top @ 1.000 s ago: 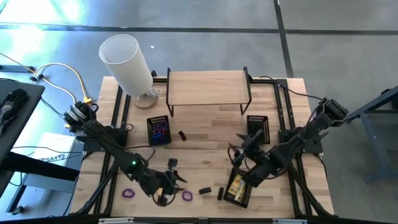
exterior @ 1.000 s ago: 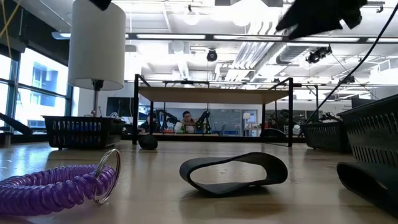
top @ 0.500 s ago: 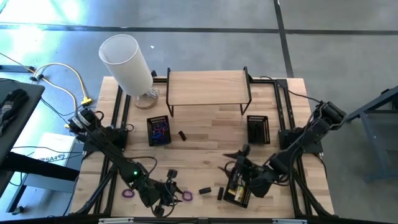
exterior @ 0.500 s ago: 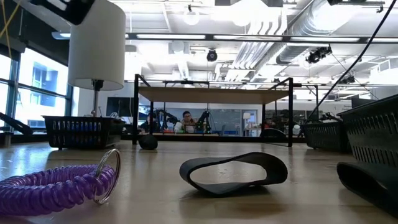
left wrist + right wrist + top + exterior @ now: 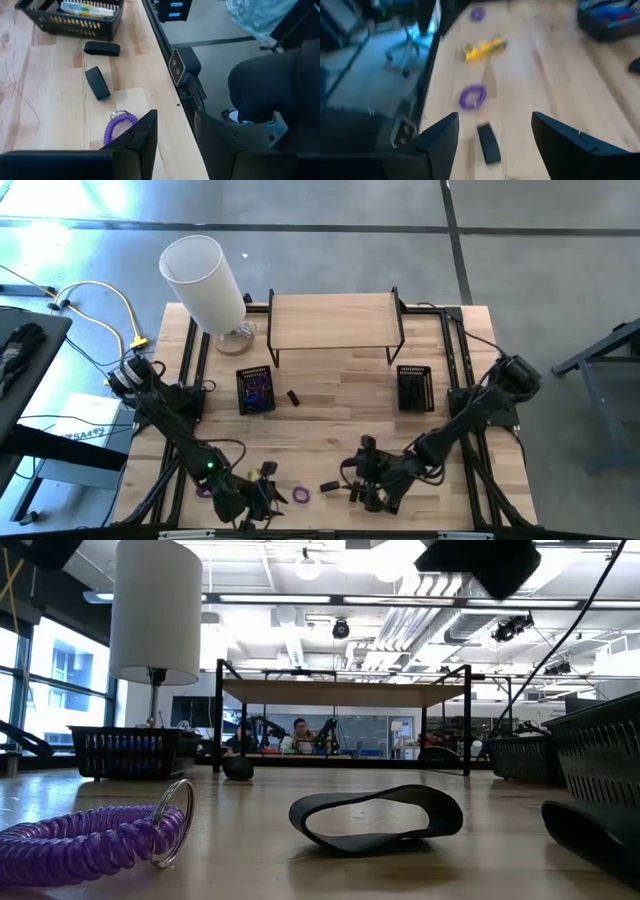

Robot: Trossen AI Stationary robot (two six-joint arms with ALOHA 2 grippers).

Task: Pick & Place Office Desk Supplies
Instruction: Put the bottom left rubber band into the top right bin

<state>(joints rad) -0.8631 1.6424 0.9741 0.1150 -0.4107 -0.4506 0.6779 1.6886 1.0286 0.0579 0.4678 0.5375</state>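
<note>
High view, entry one: which step is in hand? [Clerk]

Between picks, by my judgement. Left gripper (image 5: 258, 502) at the table's front edge, fingers spread, nothing between them. Right gripper (image 5: 366, 480) near the front too, fingers spread wide, empty, hanging over the loose items. [Checker]

Entry two: loose supplies, location? [Clerk]

Mostly on the front strip near the two grippers. One purple loop (image 5: 300, 495); one black block (image 5: 328, 486); one yellow piece (image 5: 266, 471) just beside the left gripper. A second purple loop (image 5: 478, 14) lies farther along in the right wrist view. A black band loop (image 5: 97, 82) sits on its edge near a tray with yellow pieces (image 5: 65, 22). One small black block (image 5: 294, 397) lies alone mid-table. [Checker]

Entry three: next move, requirements? [Clerk]

Judgement only. Lower the right gripper squarely over the black block or the purple loop, close, lift, and carry it to a tray. The items are small and flat, so the fingertips must come right down to the wood. Which tray is meant, I cannot tell. [Checker]

Entry four: surface? [Clerk]

Table (image 5: 340, 370) of pale wood planks in a dark frame. Fixtures: wooden shelf (image 5: 335, 320) at the back; white cylinder lamp (image 5: 205, 280) at the back left; tray of blue and red items (image 5: 256, 390); black mesh tray (image 5: 414, 387). [Checker]

Entry five: room? [Clerk]

Grey concrete floor. In the low view, an open hall with ceiling lights and ducts, windows at one side, and people (image 5: 300, 730) seated far behind. [Checker]
</note>
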